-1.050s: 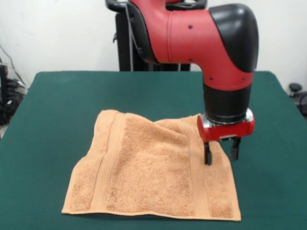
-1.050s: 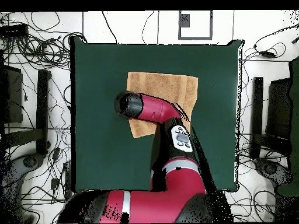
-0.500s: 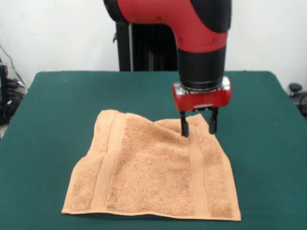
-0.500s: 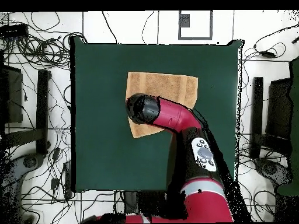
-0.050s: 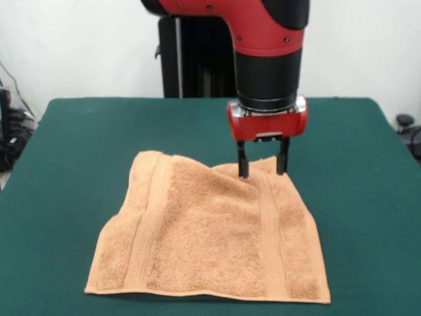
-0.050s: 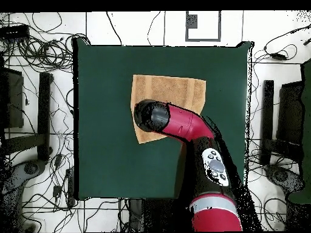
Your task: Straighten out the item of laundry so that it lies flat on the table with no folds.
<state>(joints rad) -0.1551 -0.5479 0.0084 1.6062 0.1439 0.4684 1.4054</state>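
The item of laundry [image 5: 210,230] is an orange-tan towel with two ribbed bands, spread on the green table [image 5: 85,145]. Its far right corner is bunched and folded, with a raised wrinkle there. My gripper [image 5: 262,162] hangs open just over that bunched far corner, one finger [image 5: 243,162] at the wrinkle and the other at the towel's far edge. Nothing is held between them. From overhead, the towel [image 6: 176,90] lies in the upper middle of the table [image 6: 103,158], and the arm's black head covers its lower part and hides the gripper.
Cables and equipment [image 6: 36,79] lie round the table in the overhead view. A white wall stands behind the table in the front view.
The gripper has moved from the towel's right band toward the far side and to the left, rising a little, and now hovers over the bunched far corner. The towel has not moved.
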